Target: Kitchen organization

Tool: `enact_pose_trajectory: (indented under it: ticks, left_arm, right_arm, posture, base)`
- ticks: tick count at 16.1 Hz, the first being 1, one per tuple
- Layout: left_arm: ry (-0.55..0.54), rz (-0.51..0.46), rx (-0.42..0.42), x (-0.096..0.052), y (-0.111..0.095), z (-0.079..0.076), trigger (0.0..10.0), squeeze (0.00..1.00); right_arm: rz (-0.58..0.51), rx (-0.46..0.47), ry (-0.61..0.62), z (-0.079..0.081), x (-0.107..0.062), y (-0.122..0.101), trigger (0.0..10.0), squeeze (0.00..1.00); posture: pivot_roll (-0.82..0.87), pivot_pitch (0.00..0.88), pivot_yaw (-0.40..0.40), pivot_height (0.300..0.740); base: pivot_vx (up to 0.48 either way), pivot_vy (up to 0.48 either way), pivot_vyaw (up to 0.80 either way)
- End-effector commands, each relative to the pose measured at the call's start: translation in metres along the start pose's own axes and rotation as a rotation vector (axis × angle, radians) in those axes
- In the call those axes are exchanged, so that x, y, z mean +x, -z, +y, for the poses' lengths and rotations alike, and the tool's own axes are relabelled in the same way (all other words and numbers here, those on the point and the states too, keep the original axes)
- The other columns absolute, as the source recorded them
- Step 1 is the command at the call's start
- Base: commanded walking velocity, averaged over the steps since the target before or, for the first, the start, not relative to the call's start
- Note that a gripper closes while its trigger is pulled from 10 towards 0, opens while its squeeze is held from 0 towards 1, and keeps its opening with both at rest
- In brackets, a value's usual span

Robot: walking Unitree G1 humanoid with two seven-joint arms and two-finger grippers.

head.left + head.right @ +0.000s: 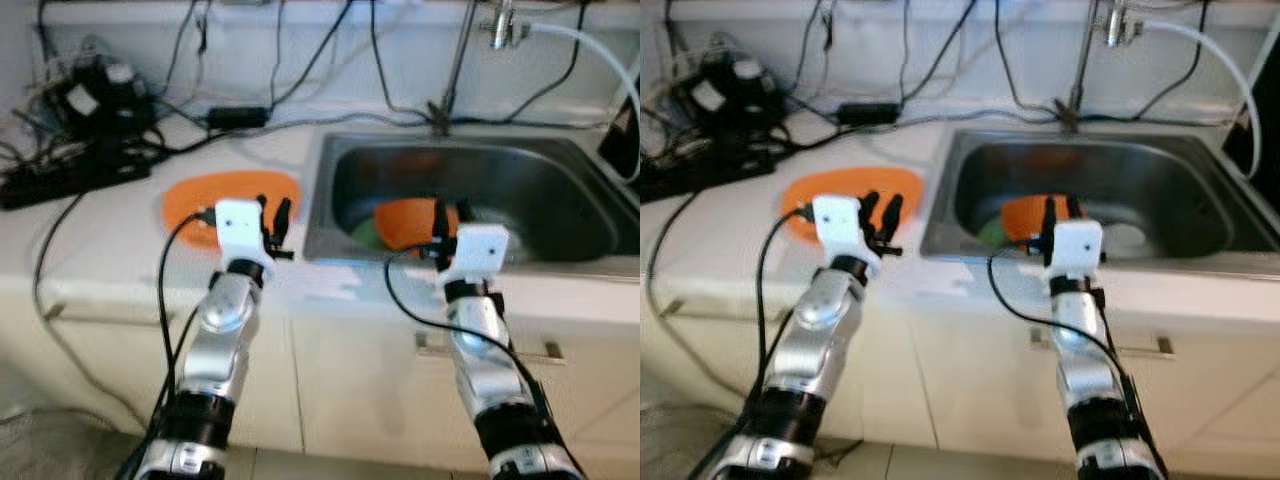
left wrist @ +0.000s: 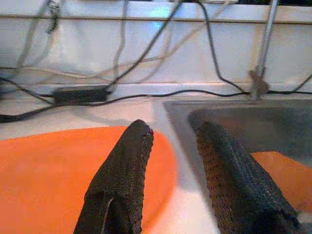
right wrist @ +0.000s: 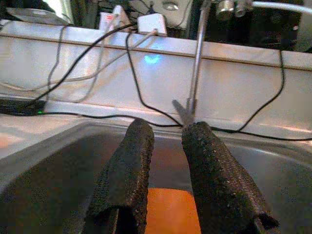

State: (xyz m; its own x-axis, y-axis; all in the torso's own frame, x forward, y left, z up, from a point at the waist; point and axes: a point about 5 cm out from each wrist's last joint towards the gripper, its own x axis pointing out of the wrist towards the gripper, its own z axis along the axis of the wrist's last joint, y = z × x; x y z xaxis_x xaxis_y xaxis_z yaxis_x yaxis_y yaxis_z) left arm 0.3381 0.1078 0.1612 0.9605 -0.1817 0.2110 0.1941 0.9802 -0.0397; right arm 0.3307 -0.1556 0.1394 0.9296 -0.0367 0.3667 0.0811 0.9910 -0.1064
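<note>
An orange plate (image 1: 190,197) lies flat on the white counter just left of the sink. My left gripper (image 1: 272,222) hovers open over the plate's right edge with nothing between its fingers; the left wrist view has the plate (image 2: 44,175) under the fingertips. A second orange dish (image 1: 405,222) rests in the steel sink (image 1: 560,180), beside something green (image 1: 365,235) and a white item (image 1: 1125,240). My right gripper (image 1: 440,225) is at the sink's front rim above that dish (image 3: 168,209), fingers slightly apart and holding nothing.
A tangle of black cables and a power strip (image 1: 70,175) crowds the counter's back left, with a black adapter (image 1: 237,117) behind the plate. The faucet (image 1: 500,25) and a white hose (image 1: 590,50) stand behind the sink. Cabinet fronts with a handle (image 1: 545,350) are below.
</note>
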Motion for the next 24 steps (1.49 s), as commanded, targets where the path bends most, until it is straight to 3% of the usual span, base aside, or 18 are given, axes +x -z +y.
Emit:
enact_pose_trajectory:
  ticks: [1,13,17,20,21,23,24]
  left_arm:
    - [0.013,-0.026,0.007,0.001,-0.006,-0.003,10.0,0.00]
    - [-0.002,-0.015,0.028,0.001,-0.004,-0.001,10.0,0.00]
    - [-0.049,-0.019,0.027,0.002,-0.007,0.009,10.0,0.00]
    - [-0.138,-0.064,-0.030,0.002,-0.021,0.028,10.0,0.00]
    - [-0.222,-0.071,-0.093,-0.003,-0.027,0.055,10.0,0.00]
    - [-0.257,-0.076,-0.113,-0.008,-0.030,0.070,10.0,0.02]
    - [-0.293,-0.087,-0.143,-0.014,-0.034,0.084,10.0,1.00]
  right_arm:
    - [0.011,0.006,0.014,-0.003,0.000,0.001,10.0,0.00]
    - [0.040,0.005,0.010,-0.004,0.001,0.005,10.0,0.00]
    - [0.043,0.007,0.007,-0.003,0.001,0.006,10.0,0.00]
    - [0.044,0.007,0.006,-0.003,0.000,0.006,10.0,0.00]
    - [0.049,0.006,0.003,-0.002,0.000,0.007,10.0,0.00]
    - [0.051,0.007,0.002,-0.002,0.000,0.007,10.0,0.00]
    - [0.054,0.007,0.000,-0.002,-0.001,0.008,10.0,0.00]
  posture:
    - [0.07,0.025,0.073,0.740]
    - [0.07,0.033,0.064,0.740]
    - [0.07,0.035,0.063,0.740]
    - [0.07,0.035,0.065,0.740]
    - [0.07,0.035,0.064,0.740]
    - [0.08,0.038,0.062,0.740]
    - [0.08,0.038,0.062,0.740]
  base:
    - [0.000,0.000,0.00]
    - [0.000,0.000,0.00]
    - [0.000,0.000,0.00]
    - [0.000,0.000,0.00]
    - [0.000,0.000,0.00]
    - [0.000,0.000,0.00]
    - [0.000,0.000,0.00]
